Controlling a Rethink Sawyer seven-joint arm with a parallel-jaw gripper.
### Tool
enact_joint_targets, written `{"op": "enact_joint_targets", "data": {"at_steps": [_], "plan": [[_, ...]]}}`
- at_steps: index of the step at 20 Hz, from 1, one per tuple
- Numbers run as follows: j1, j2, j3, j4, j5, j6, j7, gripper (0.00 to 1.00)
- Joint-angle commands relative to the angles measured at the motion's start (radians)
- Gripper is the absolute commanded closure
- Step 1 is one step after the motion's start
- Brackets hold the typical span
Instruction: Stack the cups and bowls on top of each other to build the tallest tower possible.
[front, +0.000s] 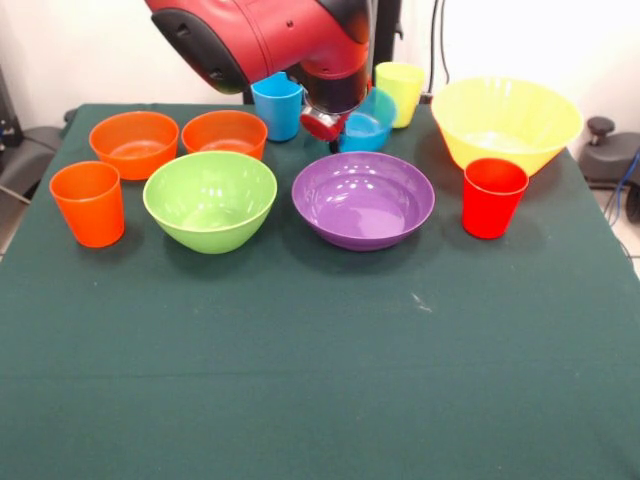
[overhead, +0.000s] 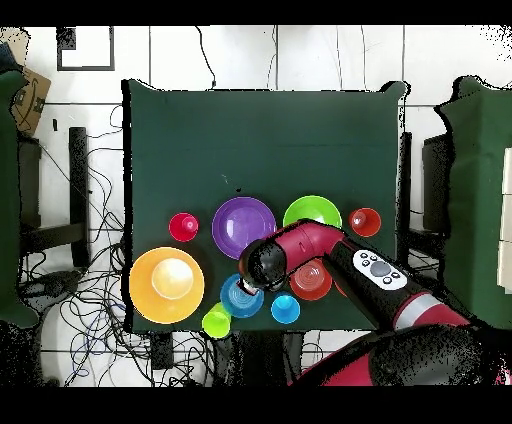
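My gripper hangs from the red arm at the back of the table and is shut on the rim of the small blue bowl, which is tilted and lifted at one side. In the overhead view the gripper overlaps that bowl. Behind stand the light blue cup and the yellow-green cup. Two small orange bowls, the lime green bowl, the purple bowl and the yellow bowl stand apart. The orange cup is at the left, the red cup at the right. Nothing is stacked.
The dark green cloth covers the table, and all the pieces stand in its far half. The arm hides one orange bowl in the overhead view. Cables lie on the floor around the table.
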Motion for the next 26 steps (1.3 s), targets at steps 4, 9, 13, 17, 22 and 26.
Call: {"op": "enact_joint_targets", "data": {"at_steps": [4, 9, 13, 17, 22, 26], "plan": [[0.045, 0.0, -0.042, -0.027, -0.098, -0.052, -0.086, 1.0], [0.038, -0.042, -0.035, -0.014, -0.089, -0.032, -0.099, 1.0], [0.018, -0.078, -0.018, 0.003, -0.072, -0.018, -0.127, 1.0], [0.009, -0.118, -0.003, 0.024, -0.052, -0.006, -0.136, 1.0], [-0.001, -0.188, 0.026, 0.061, -0.018, 0.006, -0.146, 1.0], [-0.01, -0.252, 0.048, 0.093, 0.019, 0.025, -0.148, 1.0]]}}
